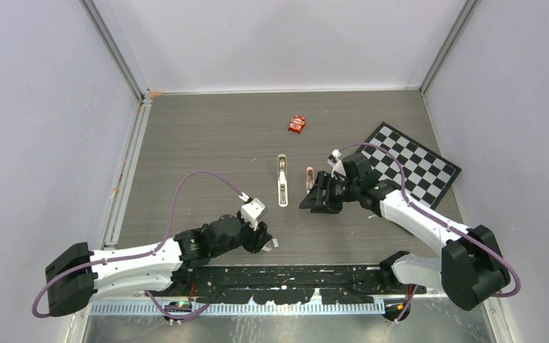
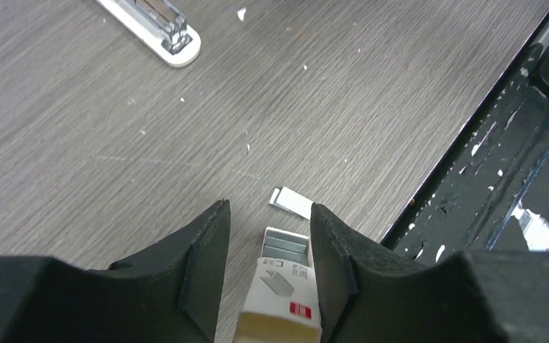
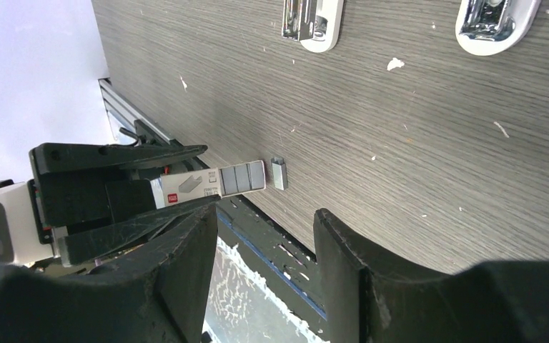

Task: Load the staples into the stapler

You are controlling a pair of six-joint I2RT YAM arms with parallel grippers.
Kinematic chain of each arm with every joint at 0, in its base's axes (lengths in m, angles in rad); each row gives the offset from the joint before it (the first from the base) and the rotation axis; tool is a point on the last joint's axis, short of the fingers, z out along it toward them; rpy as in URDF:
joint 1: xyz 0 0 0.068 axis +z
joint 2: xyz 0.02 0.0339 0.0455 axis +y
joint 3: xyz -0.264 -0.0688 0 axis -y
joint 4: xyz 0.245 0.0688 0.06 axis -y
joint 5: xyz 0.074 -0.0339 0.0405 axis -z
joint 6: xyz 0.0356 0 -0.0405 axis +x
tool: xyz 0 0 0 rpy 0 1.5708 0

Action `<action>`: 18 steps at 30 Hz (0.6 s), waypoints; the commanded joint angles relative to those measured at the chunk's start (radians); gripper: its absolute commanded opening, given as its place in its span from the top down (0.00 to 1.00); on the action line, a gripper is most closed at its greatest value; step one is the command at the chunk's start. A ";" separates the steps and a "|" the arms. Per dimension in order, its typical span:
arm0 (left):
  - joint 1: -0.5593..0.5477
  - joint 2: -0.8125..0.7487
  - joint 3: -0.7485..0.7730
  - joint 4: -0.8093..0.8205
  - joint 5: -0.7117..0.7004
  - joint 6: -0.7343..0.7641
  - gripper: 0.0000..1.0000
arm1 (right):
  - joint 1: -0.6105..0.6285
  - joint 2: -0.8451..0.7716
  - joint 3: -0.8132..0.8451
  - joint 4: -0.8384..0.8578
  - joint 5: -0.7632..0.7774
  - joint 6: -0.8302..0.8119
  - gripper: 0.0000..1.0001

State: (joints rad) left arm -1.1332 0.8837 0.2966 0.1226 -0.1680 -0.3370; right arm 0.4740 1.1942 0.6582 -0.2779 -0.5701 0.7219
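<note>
Staples, a silvery-grey block of flat metal strips (image 2: 286, 243), poke out of the small white-and-red card box (image 2: 281, 300) at the lower middle of the left wrist view, with one loose silvery strip (image 2: 292, 202) lying on the wood just beyond. They look light, stiff, slippery and apt to snap apart along the glued seams, so a gentle pinch across the long sides seems wisest. Left gripper (image 2: 269, 209) is open around the box; right gripper (image 3: 266, 212) stands released and empty. Slim white-and-silver bar-shaped stapler (image 1: 282, 182) lies open at the centre of the top view, well apart from the staples, on the grey wood-grain table (image 1: 207, 143)
</note>
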 commanded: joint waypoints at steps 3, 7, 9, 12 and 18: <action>-0.004 -0.065 -0.032 0.040 -0.028 -0.069 0.50 | 0.001 -0.027 0.038 0.004 0.018 0.019 0.43; -0.005 -0.113 -0.036 -0.007 -0.085 -0.099 0.48 | 0.001 -0.033 0.050 -0.018 0.034 0.015 0.44; -0.004 -0.137 -0.030 -0.057 -0.155 -0.146 0.47 | 0.003 -0.040 0.048 -0.020 0.043 0.018 0.44; -0.003 -0.163 0.007 -0.212 -0.325 -0.316 0.45 | 0.034 -0.050 0.052 -0.016 0.069 0.006 0.44; 0.006 -0.158 0.156 -0.537 -0.500 -0.537 0.40 | 0.249 -0.031 0.121 0.027 0.244 -0.153 0.42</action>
State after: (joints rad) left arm -1.1332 0.7265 0.3183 -0.1646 -0.4736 -0.6662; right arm 0.5968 1.1728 0.6968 -0.3103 -0.4648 0.6975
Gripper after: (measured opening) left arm 0.571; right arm 0.572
